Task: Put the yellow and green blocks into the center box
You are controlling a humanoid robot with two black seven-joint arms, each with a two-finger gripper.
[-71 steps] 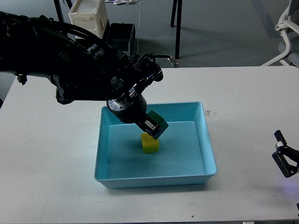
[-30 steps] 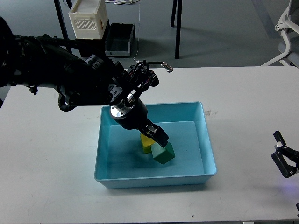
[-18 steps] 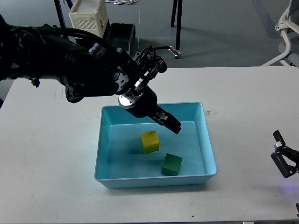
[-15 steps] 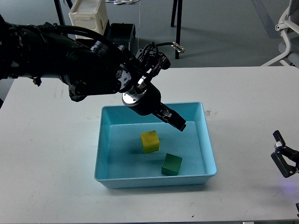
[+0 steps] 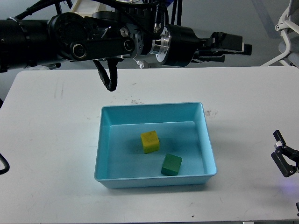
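A yellow block [image 5: 150, 141] and a green block [image 5: 172, 164] lie inside the light blue box [image 5: 107, 149] in the middle of the white table. The yellow block sits near the box's middle and the green one near its front wall. My left gripper [image 5: 236, 45] is raised well above the table's far side, pointing right, open and empty. My right gripper [image 5: 286, 158] rests at the table's right edge with its fingers apart and nothing between them.
The white table [image 5: 56, 154] stretches around the box. Beyond its far edge stand a white crate [image 5: 88, 3], table legs on a grey floor, and a white chair [image 5: 289, 23] at the top right.
The left gripper let the green block go into the box, then rose out of the box and swung up and to the right. The right gripper has not moved.
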